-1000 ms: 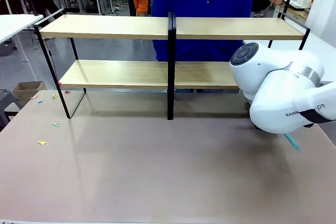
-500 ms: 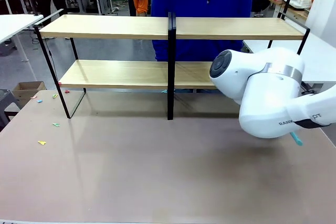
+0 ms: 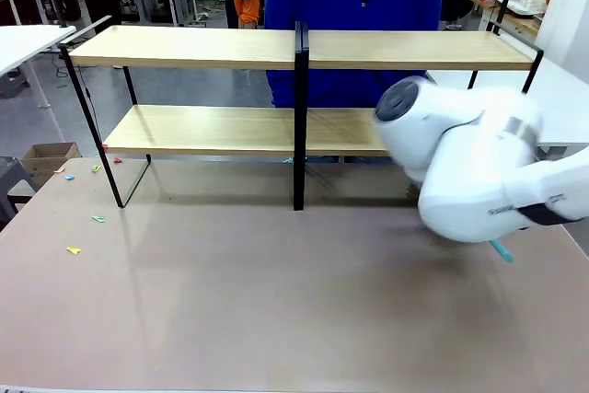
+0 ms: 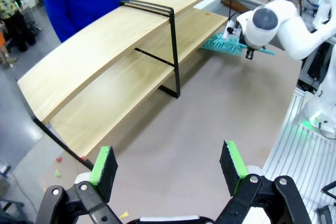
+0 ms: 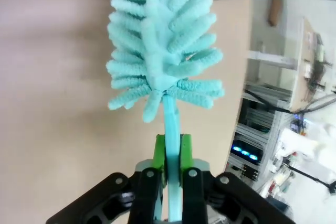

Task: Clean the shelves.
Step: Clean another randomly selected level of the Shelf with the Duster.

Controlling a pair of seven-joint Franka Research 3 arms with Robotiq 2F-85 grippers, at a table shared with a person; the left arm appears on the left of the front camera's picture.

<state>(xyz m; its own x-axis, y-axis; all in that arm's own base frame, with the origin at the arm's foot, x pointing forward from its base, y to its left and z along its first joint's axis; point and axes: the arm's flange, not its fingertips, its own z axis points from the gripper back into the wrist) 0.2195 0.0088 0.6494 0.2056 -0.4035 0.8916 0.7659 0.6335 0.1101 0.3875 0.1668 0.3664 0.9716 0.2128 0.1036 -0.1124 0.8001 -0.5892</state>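
The shelves (image 3: 184,46) stand across the far half of the table, two light-wood boards in a black frame with a centre post; in the left wrist view the shelves (image 4: 105,40) run diagonally. My right gripper (image 5: 172,153) is shut on the thin handle of a teal fluffy duster (image 5: 160,40). The duster (image 4: 220,44) reaches the right end of the lower board; whether it touches the wood I cannot tell. In the front view my right arm (image 3: 469,167) is motion-blurred and hides its gripper, with only the duster's handle tip (image 3: 502,250) poking out. My left gripper (image 4: 169,163) is open above the table, holding nothing.
A person in a blue top (image 3: 354,6) stands right behind the shelves. Small coloured scraps (image 3: 74,250) lie on the brown table (image 3: 276,301) near its left edge. A cardboard box (image 3: 46,156) sits on the floor at the left.
My right arm swung left toward the right end of the lower board and is still moving, blurred. The duster's handle tip shifted left with it. The shelves stayed put.
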